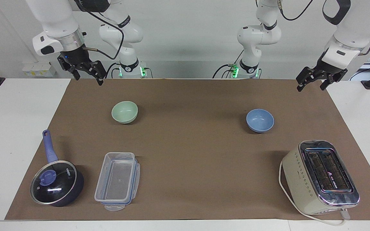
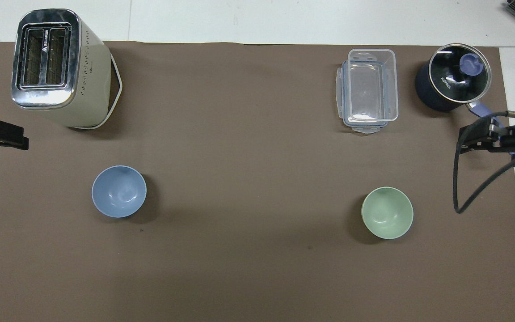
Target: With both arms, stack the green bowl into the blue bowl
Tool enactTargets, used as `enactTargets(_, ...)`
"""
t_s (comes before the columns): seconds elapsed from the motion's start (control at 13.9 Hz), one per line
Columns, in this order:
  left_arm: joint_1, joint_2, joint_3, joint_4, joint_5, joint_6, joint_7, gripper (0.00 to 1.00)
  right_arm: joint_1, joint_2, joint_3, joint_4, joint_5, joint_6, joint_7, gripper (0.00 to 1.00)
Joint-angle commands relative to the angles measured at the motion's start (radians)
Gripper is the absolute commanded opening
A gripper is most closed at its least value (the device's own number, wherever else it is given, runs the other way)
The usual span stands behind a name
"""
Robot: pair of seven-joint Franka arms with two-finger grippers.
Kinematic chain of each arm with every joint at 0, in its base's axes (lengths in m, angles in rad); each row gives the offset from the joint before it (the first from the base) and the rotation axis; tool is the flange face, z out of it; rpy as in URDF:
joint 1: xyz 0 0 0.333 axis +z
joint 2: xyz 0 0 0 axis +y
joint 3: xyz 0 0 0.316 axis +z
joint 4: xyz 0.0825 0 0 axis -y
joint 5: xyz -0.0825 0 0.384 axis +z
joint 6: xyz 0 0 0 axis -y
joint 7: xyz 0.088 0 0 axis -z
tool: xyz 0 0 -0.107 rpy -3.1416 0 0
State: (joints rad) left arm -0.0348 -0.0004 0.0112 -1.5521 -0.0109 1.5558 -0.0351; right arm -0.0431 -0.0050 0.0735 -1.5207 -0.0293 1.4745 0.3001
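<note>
The green bowl (image 1: 124,112) (image 2: 387,213) stands upright and empty on the brown mat, toward the right arm's end of the table. The blue bowl (image 1: 259,120) (image 2: 119,191), also upright and empty, sits toward the left arm's end, well apart from the green one. My right gripper (image 1: 88,79) hangs open and empty, raised over the mat at the right arm's end. My left gripper (image 1: 312,86) hangs open and empty, raised over the mat at the left arm's end. Neither gripper touches a bowl.
Farther from the robots than the green bowl stand a dark lidded saucepan (image 1: 56,183) with a blue handle and a clear plastic container (image 1: 117,179). A cream toaster (image 1: 321,176) with a white cord stands farther out than the blue bowl.
</note>
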Motion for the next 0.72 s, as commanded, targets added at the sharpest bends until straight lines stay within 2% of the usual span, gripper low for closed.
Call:
enactTargets(0.0, -0.004, -0.033, 0.000, -0.040, 0.014, -0.016, 0.015, 1.00, -0.014, -0.027, 0.008, -0.039, -0.003, 0.033, 0.004, 1.00)
enactTargets(0.65, 0.006, -0.041, 0.000, -0.059, -0.006, -0.013, 0.003, 1.00, -0.009, -0.027, 0.008, -0.038, 0.015, 0.049, -0.019, 1.00)
